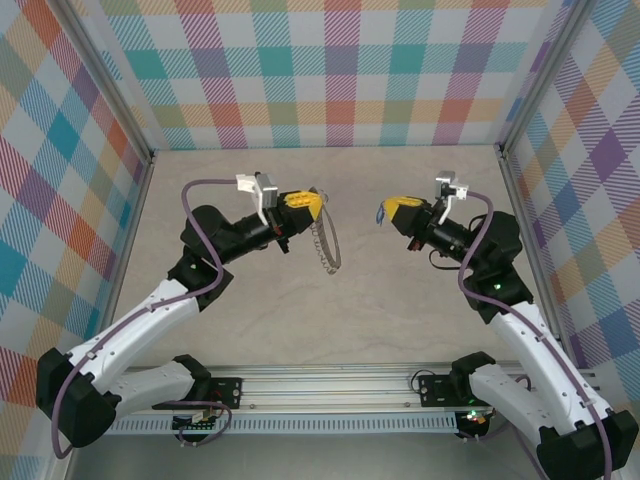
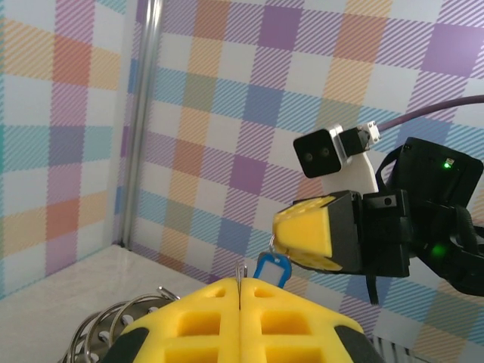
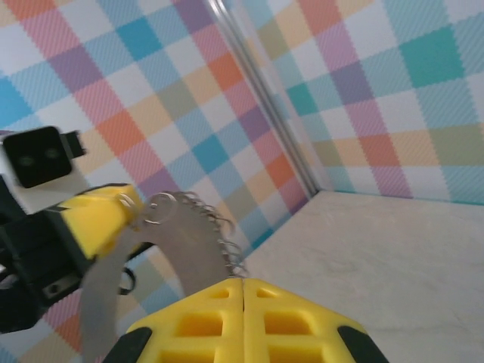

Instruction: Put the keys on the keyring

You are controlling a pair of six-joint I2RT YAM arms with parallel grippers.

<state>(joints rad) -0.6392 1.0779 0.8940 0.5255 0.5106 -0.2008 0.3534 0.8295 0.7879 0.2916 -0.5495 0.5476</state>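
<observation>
**Q:** What marks the left arm (image 1: 150,315) and right arm (image 1: 530,340)?
**A:** White shells on the lower links, black joints and upper links. A purple cable (image 1: 207,181) runs along each.
**Q:** And at the tips?
**A:** The left gripper (image 2: 239,283) has yellow fingers (image 2: 197,325) with square recesses. Also visible are a black camera (image 2: 318,151) on a white bracket and a green light (image 2: 450,161).

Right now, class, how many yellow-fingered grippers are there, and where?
2. The left gripper, left of centre, holds the keyring; the right gripper, right of centre, holds the blue-tagged key.
</observation>
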